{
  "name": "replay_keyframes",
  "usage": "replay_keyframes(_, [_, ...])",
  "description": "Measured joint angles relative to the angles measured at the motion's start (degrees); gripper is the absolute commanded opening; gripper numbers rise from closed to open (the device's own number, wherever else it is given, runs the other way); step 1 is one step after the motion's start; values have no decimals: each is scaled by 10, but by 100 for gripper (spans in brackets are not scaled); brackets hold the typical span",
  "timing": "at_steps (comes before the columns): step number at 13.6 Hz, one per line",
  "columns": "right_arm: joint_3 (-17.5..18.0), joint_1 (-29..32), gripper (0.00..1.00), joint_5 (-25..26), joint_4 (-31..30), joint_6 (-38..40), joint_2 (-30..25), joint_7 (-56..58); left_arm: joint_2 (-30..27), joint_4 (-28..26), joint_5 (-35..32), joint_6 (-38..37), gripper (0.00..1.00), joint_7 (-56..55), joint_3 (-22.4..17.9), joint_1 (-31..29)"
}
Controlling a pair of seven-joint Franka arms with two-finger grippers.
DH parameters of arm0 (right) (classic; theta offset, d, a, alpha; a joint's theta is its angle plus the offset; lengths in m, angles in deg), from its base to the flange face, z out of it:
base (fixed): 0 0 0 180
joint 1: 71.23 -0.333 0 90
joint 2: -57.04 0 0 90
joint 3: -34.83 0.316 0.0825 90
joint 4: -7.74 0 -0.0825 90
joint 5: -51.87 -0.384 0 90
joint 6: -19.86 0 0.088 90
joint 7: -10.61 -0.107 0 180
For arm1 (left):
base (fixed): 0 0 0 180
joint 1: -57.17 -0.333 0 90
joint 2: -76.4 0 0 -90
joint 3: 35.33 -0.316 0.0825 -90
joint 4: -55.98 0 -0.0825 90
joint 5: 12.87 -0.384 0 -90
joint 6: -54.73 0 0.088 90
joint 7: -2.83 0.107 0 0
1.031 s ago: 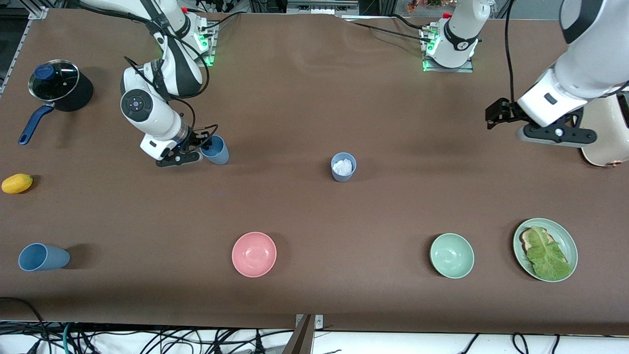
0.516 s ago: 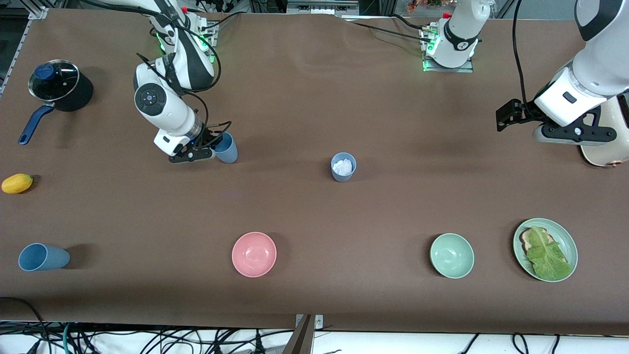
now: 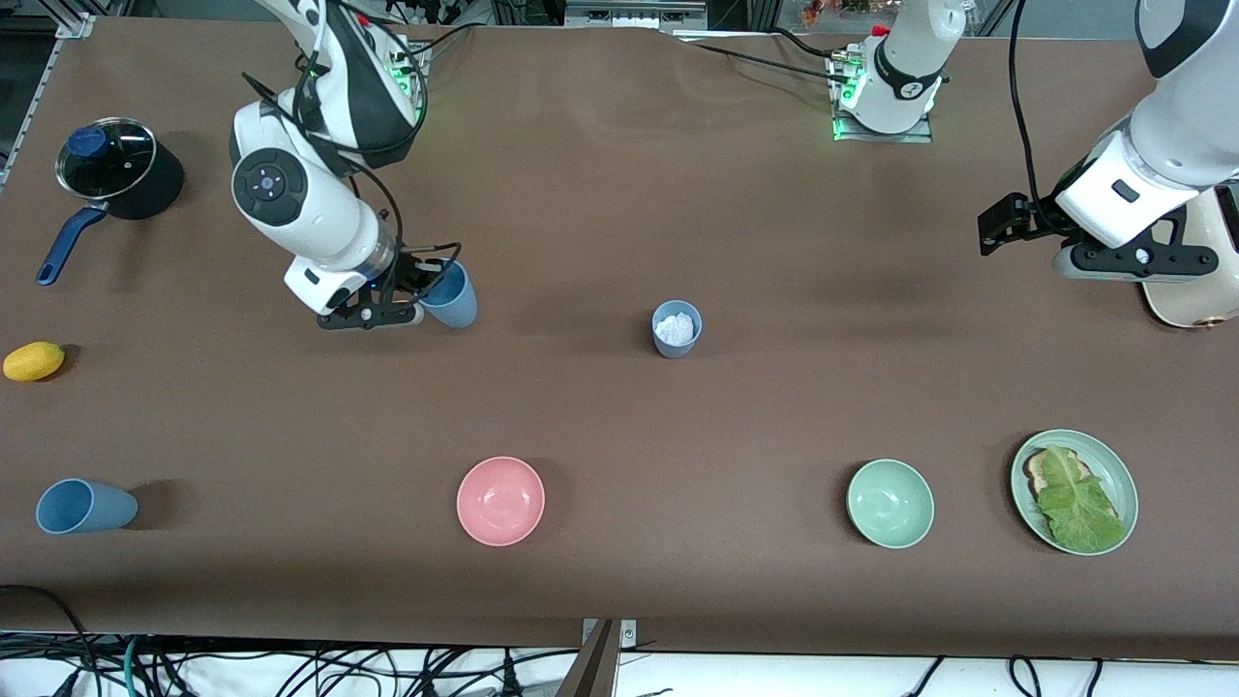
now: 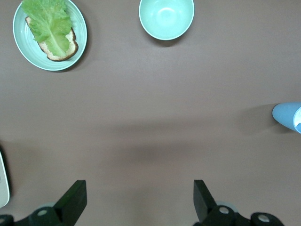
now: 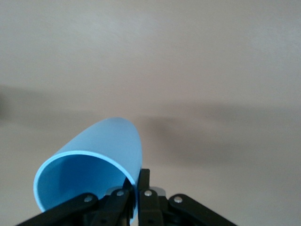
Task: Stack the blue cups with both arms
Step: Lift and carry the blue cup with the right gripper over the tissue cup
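Note:
My right gripper (image 3: 418,288) is shut on the rim of a blue cup (image 3: 452,295) and holds it tilted above the table toward the right arm's end; in the right wrist view the cup (image 5: 96,160) has its wall pinched at the gripper (image 5: 138,188). A greyer blue cup (image 3: 676,328) with something white inside stands upright mid-table; its edge shows in the left wrist view (image 4: 288,116). Another blue cup (image 3: 84,506) lies on its side near the front camera at the right arm's end. My left gripper (image 3: 997,225) hangs open and empty, also seen in its wrist view (image 4: 139,197).
A pink bowl (image 3: 500,500), a pale green bowl (image 3: 890,503) and a green plate (image 3: 1121,474) with lettuce on toast sit nearer the front camera. A lidded pot (image 3: 114,169) and a yellow fruit (image 3: 34,361) are at the right arm's end. A cream appliance (image 3: 1195,266) stands by the left gripper.
My right gripper has lifted the blue cup and carried it a little toward the middle of the table. The left arm shifted only very slightly toward its own end, then held still.

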Motion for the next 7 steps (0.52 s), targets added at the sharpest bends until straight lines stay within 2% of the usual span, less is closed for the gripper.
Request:
replay_keyframes(3, [16,-52,0,-36,81,33,33,-102,-1,4,0,-11,100,-1,0,0])
replay_keyframes(7, [13,-149,0,-39,193,44,108,-260,-1,9,0,-11,100,-1,0,0])
